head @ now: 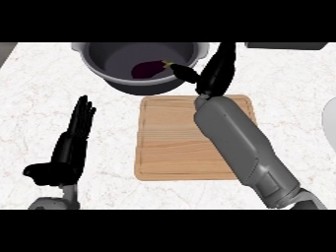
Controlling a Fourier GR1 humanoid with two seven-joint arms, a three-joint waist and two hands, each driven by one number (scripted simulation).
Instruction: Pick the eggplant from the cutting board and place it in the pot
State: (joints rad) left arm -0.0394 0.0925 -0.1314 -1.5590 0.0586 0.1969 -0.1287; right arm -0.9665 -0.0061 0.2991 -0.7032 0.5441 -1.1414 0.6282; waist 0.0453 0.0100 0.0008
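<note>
Fingers [219, 61] over white marble counter [25, 98]

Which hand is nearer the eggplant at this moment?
Right. The right hand is at the pot's rim, right beside the eggplant lying inside. The left hand rests open on the counter, well below and left of the pot.

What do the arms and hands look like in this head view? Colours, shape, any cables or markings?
Both forearms are plain matte grey, rounded and tapering toward the wrist; the right forearm shows a jointed segment near the lower edge, while only a grey stub of the left forearm shows. The left hand and right hand are all black with slender fingers and a thumb. No cables, markings or sleeves visible.
</note>
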